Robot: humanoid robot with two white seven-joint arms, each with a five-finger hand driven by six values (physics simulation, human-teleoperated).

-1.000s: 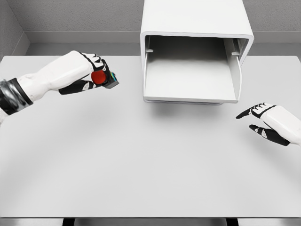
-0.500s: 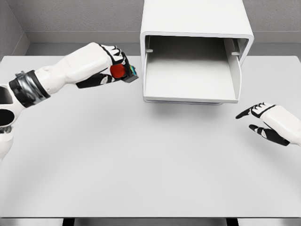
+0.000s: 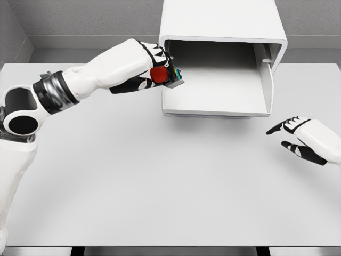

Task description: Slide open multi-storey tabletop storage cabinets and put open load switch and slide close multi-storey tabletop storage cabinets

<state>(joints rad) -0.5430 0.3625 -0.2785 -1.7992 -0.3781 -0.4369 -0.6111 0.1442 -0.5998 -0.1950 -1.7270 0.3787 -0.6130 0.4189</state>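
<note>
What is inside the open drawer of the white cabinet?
The open drawer shows only its bare white floor. The load switch, held in the left hand, is just at its left wall, not yet laid down. The back corner under the cabinet is shadowed.
</note>
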